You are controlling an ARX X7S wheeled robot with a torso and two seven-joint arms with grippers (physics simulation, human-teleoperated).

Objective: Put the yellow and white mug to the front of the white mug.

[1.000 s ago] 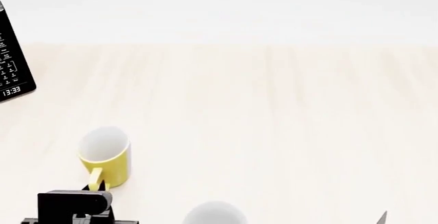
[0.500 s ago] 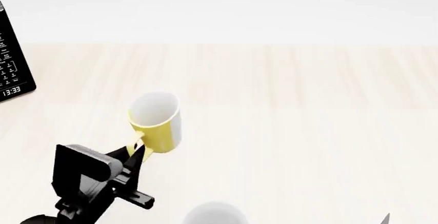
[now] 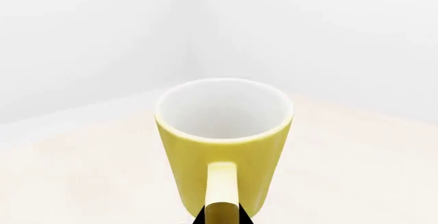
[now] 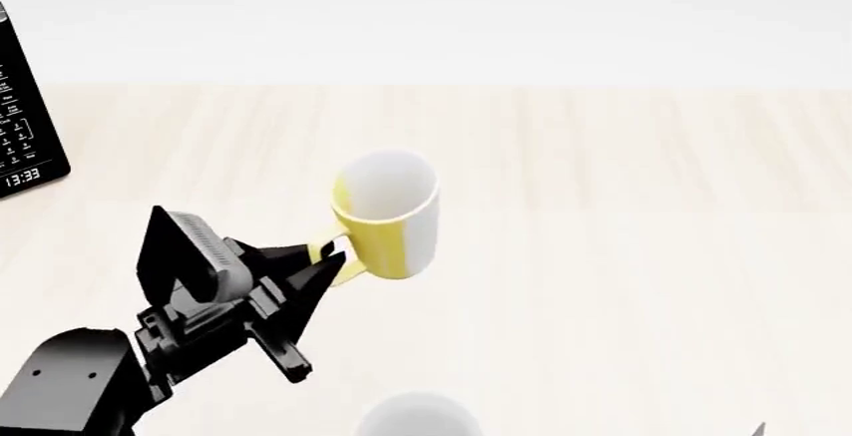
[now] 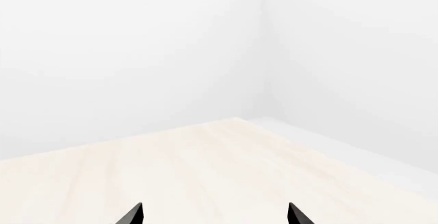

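The yellow and white mug hangs above the table in the head view, tilted, with its handle toward my left gripper. The left gripper is shut on the yellow handle and holds the mug in the air. In the left wrist view the mug fills the middle, its white inside showing, and the handle runs down between the black fingertips. The white mug shows only as a rim at the bottom edge of the head view. My right gripper is open and empty; one tip shows at the bottom right.
A black appliance with a keypad and clock display stands at the far left edge of the light wooden table. White walls meet in a corner behind the table in both wrist views.
My left arm has lifted the yellow and white mug off the table and carried it up and to the right. The white mug and the right gripper have not moved.
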